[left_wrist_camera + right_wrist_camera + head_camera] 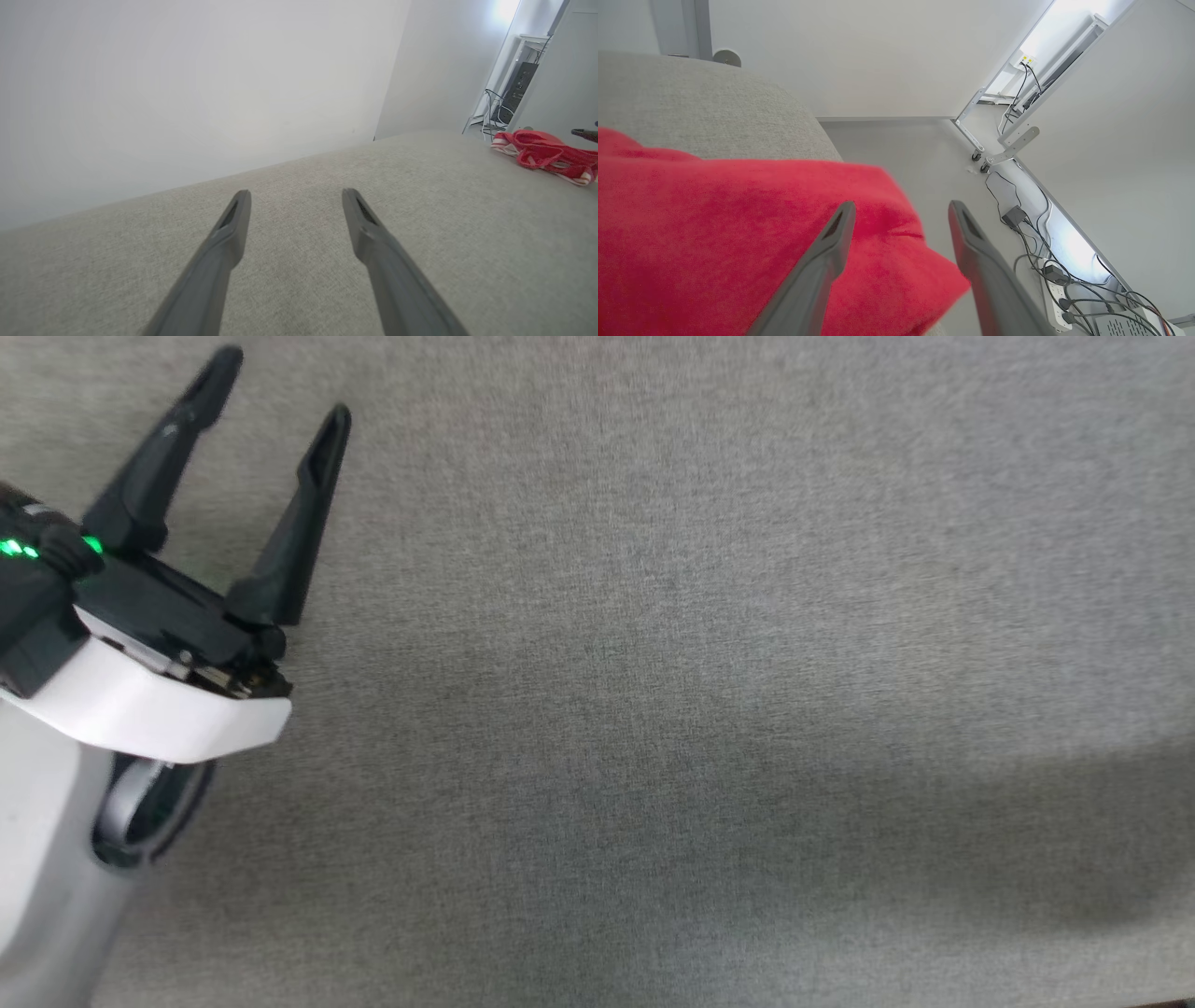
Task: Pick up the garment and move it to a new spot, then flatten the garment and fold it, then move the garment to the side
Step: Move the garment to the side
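My left hand [283,385] hovers over the grey surface [700,709], fingers spread wide, holding nothing; my right hand [901,205] stands equally wide, gripping nothing; the garment [714,233] lies bunched on the surface's rounded corner

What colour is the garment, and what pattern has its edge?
Red garment, red-and-white striped edge; left wrist view shows it best.

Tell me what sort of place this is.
Probably an indoor lab or test room, not a home: bare white walls, a grey fabric-covered surface, and a power strip with tangled cables on the floor beside a wheeled frame.
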You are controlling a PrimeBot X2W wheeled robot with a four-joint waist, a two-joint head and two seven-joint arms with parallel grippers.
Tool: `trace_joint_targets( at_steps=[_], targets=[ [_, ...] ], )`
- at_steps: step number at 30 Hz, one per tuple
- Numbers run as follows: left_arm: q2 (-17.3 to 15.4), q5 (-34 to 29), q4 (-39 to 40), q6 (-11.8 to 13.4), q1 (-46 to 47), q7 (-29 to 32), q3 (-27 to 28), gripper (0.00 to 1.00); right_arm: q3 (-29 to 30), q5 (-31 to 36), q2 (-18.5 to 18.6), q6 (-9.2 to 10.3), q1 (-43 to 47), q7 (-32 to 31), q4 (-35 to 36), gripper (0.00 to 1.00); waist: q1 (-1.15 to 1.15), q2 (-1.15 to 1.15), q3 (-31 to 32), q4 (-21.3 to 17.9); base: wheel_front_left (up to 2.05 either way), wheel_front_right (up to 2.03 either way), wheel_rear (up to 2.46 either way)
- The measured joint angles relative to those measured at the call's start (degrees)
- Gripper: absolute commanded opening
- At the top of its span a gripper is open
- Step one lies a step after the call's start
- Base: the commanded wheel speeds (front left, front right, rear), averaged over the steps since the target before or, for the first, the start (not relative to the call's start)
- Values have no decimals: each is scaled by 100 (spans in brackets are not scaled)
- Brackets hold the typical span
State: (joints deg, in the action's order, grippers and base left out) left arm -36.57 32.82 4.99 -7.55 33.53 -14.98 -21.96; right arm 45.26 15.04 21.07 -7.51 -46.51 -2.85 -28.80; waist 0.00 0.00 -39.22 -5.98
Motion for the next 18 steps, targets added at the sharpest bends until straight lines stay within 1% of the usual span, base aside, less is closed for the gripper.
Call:
trace_joint_targets(
  at_steps=[3,6,8,12,16,17,18],
  targets=[
    [199,-1,-96,0,-233,0,89,100,-230,27,-31,0,136,93,-109,100,0,0,239,22,0,0,0],
    [476,-2,-178,0,-537,0,223,100,-603,-47,-113,0,409,191,-188,100,0,0,538,57,0,0,0],
    [647,-5,-275,0,-817,0,321,100,-956,-102,-125,0,623,255,-244,100,0,0,770,88,0,0,0],
    [934,-140,-552,0,-1385,0,485,100,-1667,-410,-145,0,1124,447,-383,100,0,0,1280,169,0,0,0],
    [1207,-148,-833,0,-1958,0,712,100,-2319,-891,-312,0,1552,709,-409,100,0,0,1803,272,0,0,0],
    [1207,-148,-833,0,-1958,0,712,100,-2319,-891,-312,0,1552,709,-409,100,0,0,1803,272,0,0,0],
    [1276,-152,-890,0,-2102,0,754,100,-2497,-981,-365,1,1675,784,-408,100,0,0,1932,301,0,0,0]
  ],
)
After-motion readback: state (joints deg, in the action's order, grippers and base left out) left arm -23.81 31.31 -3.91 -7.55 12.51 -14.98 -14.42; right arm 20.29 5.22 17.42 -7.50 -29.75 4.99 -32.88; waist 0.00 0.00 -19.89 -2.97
